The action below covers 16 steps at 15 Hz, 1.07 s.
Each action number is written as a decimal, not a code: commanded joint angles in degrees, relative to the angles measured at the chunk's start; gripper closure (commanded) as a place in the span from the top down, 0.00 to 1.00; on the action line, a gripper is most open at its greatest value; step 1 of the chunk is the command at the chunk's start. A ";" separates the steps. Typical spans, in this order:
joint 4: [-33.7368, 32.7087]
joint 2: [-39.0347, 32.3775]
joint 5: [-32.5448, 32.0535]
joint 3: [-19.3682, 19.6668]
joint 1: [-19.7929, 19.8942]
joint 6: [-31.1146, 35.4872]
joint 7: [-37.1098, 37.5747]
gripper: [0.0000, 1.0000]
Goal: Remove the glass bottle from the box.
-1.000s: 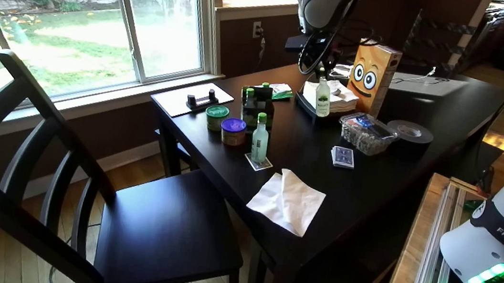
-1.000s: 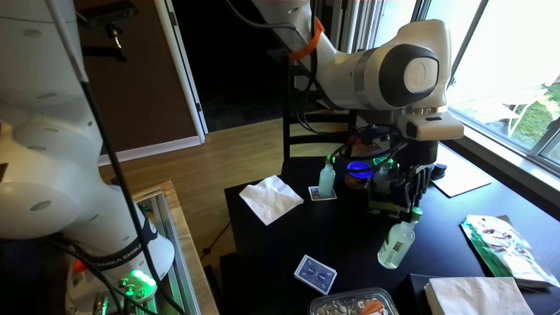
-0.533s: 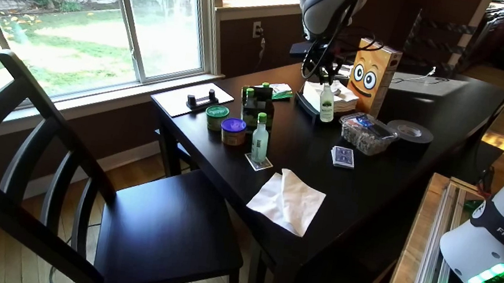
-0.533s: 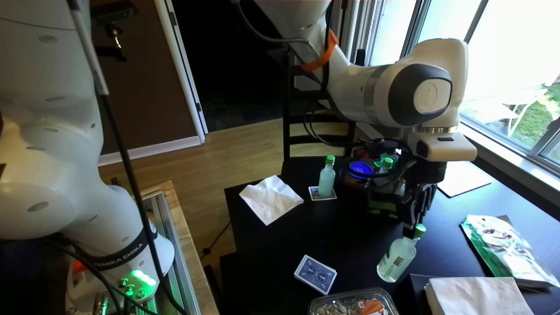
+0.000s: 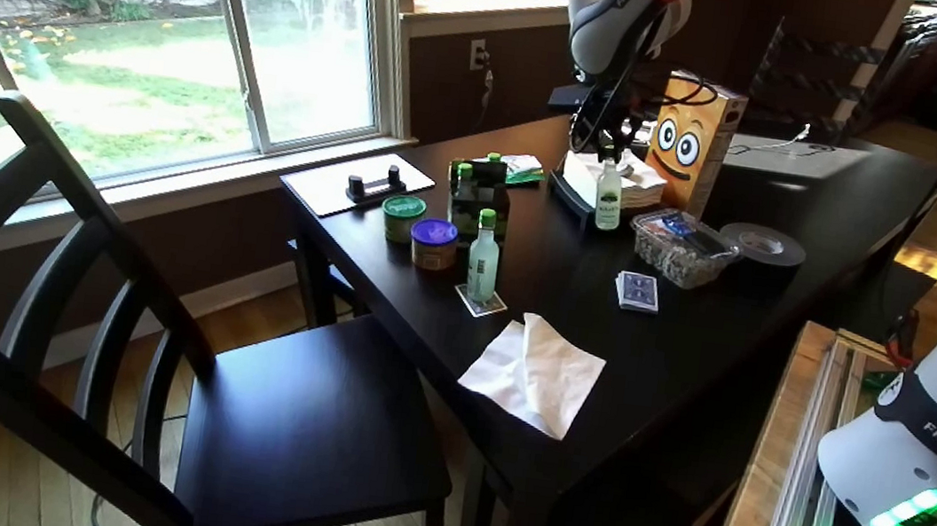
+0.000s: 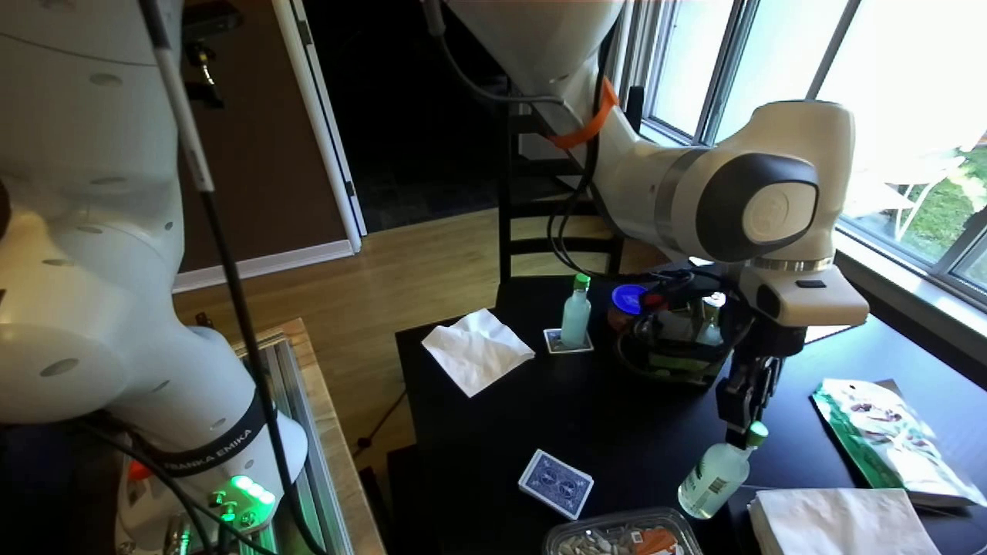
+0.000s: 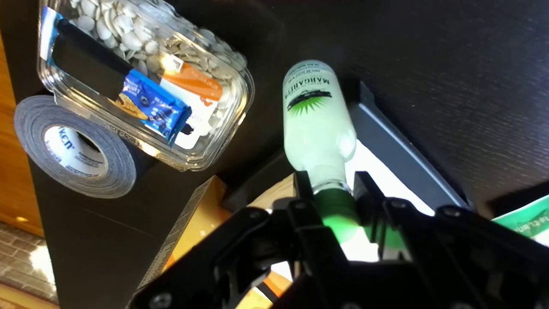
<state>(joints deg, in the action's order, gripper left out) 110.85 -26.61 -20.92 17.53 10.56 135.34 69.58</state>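
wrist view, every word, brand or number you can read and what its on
"MARGARITA" on the bottle
"ken" inside the tape roll; letters before it unclear
Too small or blurred to read: finer print on the bottle, blue wrapper, orange label, carton and green packet
No legible numbers

In an exterior view, the nearer bottle (image 5: 482, 269) is standing on a card (image 5: 481, 309) on the tabletop (image 5: 556, 274). At its twelve o'clock a carrier (image 5: 474, 216) is sitting, at five a napkin (image 5: 540, 375) is lying, and at two the fingers (image 7: 303, 186) are holding the farther bottle (image 5: 608, 204).
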 commanded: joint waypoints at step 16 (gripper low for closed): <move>-1.05 -2.71 5.22 0.96 1.23 1.50 -6.12 0.07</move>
<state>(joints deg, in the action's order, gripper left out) 110.67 -28.70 -18.87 18.29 11.05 135.74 66.80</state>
